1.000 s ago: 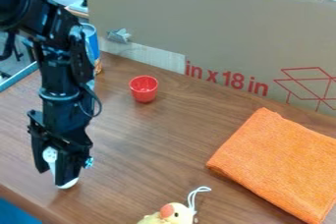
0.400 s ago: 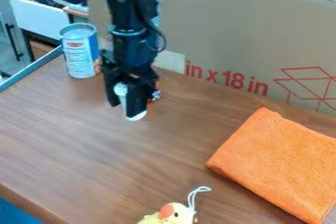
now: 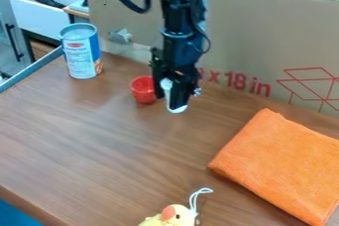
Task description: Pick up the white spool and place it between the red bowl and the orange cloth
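Nearest the viewer, a yellow plush chick with an orange beak [image 3: 173,214] sits at the lower edge, its thin white cord loop [image 3: 193,199] standing free of its head. To the right, a folded orange cloth [image 3: 278,168] lies flat on the brown wood-grain table [image 3: 99,145]; the folding presumably keeps it compact.

Farther back, the black two-finger gripper [image 3: 170,100] hangs downward, its fingers drawn narrow about a slender white object with a rounded end [image 3: 166,85]. The object is tilted, its lower end projecting past the fingers; a hold along its length seems to leave that end free. Its exact kind cannot be told.

Just beside the gripper stands a small red cup [image 3: 141,91], upright on its base with its mouth upward; contact between the two cannot be judged. Toward the far left, a blue-and-white cylindrical can [image 3: 81,56] stands upright, resting stably on its flat end. Behind these, a tall brown cardboard panel [image 3: 265,31] stands along the table's far side, apparently as a screen from the room beyond.
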Controlling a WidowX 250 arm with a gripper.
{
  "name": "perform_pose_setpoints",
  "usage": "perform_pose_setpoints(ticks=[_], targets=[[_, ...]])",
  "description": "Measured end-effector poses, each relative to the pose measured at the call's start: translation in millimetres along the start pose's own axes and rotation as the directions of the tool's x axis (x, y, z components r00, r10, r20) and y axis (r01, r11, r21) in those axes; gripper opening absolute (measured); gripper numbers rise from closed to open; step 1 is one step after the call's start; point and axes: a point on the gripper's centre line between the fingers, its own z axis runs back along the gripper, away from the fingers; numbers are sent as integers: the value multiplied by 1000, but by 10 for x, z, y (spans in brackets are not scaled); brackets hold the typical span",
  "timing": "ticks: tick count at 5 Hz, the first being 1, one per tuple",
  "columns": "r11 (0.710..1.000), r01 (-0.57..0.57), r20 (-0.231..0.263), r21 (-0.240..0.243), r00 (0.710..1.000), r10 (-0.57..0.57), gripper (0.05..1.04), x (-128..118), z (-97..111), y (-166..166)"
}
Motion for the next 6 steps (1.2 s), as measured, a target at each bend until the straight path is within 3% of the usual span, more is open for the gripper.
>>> perform_pose_setpoints(ticks=[3, 4, 5, 6], targets=[[995, 95, -113, -32, 989, -98, 600, 388, -244, -158], [995, 101, -133, -14, 986, -102, 650, 425, -239, -242], [996, 84, -141, -9, 986, -85, 941, 389, -257, -291], [999, 33, -135, 10, 990, -31, 1009, 270, -204, -303]])
